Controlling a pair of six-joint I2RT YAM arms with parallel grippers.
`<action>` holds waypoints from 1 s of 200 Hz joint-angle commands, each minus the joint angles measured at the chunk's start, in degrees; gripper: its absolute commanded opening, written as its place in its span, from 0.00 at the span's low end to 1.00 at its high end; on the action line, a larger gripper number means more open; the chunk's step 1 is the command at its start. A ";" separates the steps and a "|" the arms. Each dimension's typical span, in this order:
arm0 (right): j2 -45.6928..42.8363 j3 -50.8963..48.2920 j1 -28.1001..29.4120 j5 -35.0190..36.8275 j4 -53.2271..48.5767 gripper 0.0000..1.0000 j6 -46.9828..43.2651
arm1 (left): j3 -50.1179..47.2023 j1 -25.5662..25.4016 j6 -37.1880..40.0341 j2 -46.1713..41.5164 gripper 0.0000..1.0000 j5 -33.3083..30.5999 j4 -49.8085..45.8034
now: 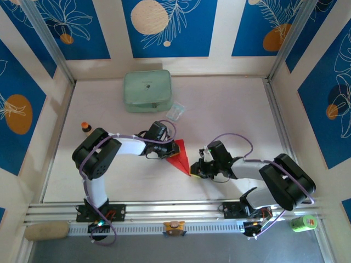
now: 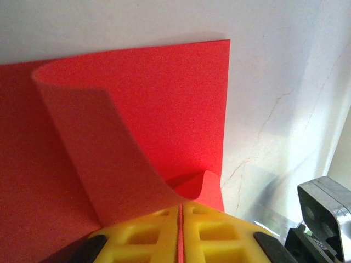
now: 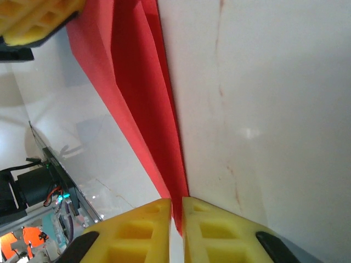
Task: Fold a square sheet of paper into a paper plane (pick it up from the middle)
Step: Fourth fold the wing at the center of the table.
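Right at your left claw (image 2: 180, 211), the two yellow fingers (image 2: 142, 235) are clenched on the red sheet of paper (image 2: 137, 109): a thin red edge runs up the seam between them, and a flap curls up off the flat sheet into that pinch. Beyond the fingertips the rest of the sheet lies flat on the white table (image 2: 274, 82), its straight edge just right of the claw. Your right claw (image 3: 176, 211) is pinched on the sheet's narrow pointed end, with the red tip wedged between its yellow fingers (image 3: 140, 233). From there the folded paper (image 3: 142, 109) widens away from the claw along a long crease toward the other arm's yellow finger (image 3: 38, 19) at the far end. From above, the paper (image 1: 179, 155) spans the gap between the left claw (image 1: 167, 149) and the right claw (image 1: 196, 169), each touching one end. Farther out from the left claw, a small clear plastic packet (image 1: 176, 112) lies near, and a pale green pouch (image 1: 147, 91) lies beyond it by the back wall. A small orange-capped bottle (image 1: 85, 127) stands well off to that claw's left.
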 commanded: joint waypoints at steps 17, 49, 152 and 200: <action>-0.82 -0.96 0.80 -0.02 -6.53 0.08 0.32 | -1.30 -0.26 0.54 1.49 0.12 -1.22 -2.74; 0.47 -1.10 1.27 0.24 -7.49 0.06 0.55 | -1.39 -0.26 0.43 1.56 0.12 -1.35 -2.64; -3.84 -1.67 2.65 2.25 -12.23 0.08 1.47 | -1.98 -0.26 0.31 1.49 0.11 -1.46 -2.21; -10.89 0.94 2.44 4.90 -17.86 0.10 2.16 | -2.42 -0.26 1.04 1.10 0.11 -1.03 -1.94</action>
